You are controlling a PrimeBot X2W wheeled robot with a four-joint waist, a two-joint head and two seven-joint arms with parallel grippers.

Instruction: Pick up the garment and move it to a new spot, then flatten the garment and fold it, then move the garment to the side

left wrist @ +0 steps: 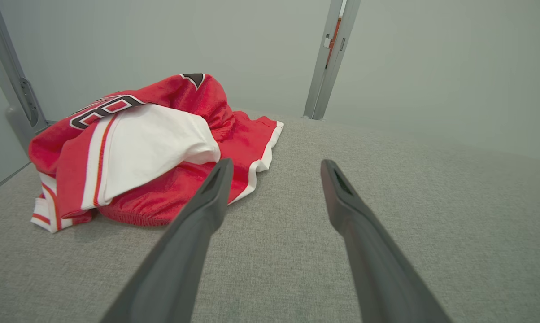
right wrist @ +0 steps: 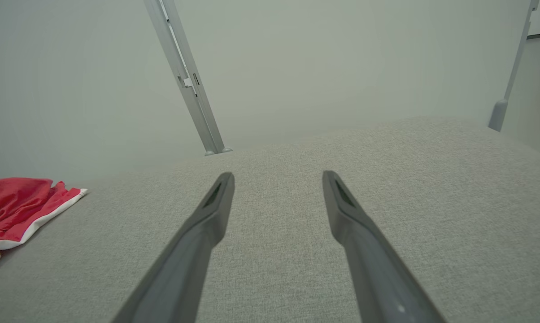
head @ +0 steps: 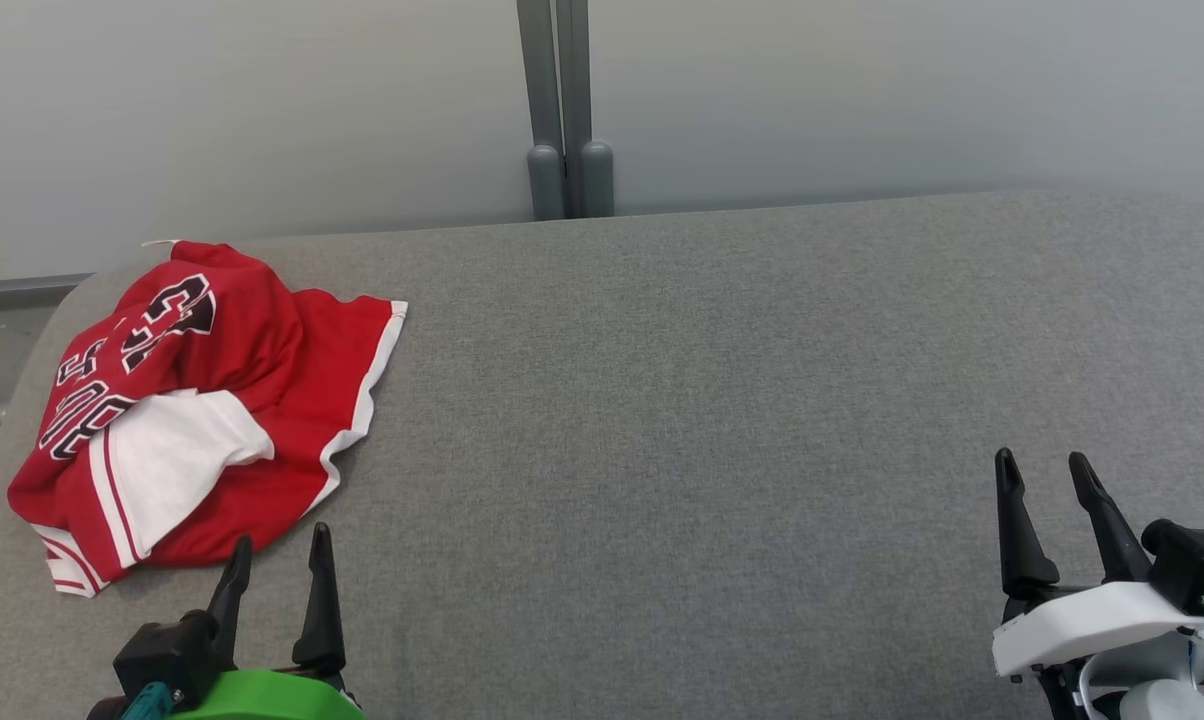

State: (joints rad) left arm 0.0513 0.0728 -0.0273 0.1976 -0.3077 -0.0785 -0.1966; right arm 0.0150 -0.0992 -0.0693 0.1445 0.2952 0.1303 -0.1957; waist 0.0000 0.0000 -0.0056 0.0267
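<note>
Pickup not yet begun: crumpled red sports garment (head: 262,370) lies centre-left; left gripper (head: 280,535) and right gripper (head: 1041,457), along the bottom edge, fingers apart, empty; nearer left likely must reach and clamp

one garment (head: 262,370), two grippers (head: 281,535) (head: 1041,457)

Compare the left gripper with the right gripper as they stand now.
Housing: the left gripper sits on a green body, the right gripper on a white one.
Position: the left gripper is close to the crumpled red garment; the right gripper is far from it, over the grey table.
Shared: both have long dark fingers, stand open and hold nothing.
</note>
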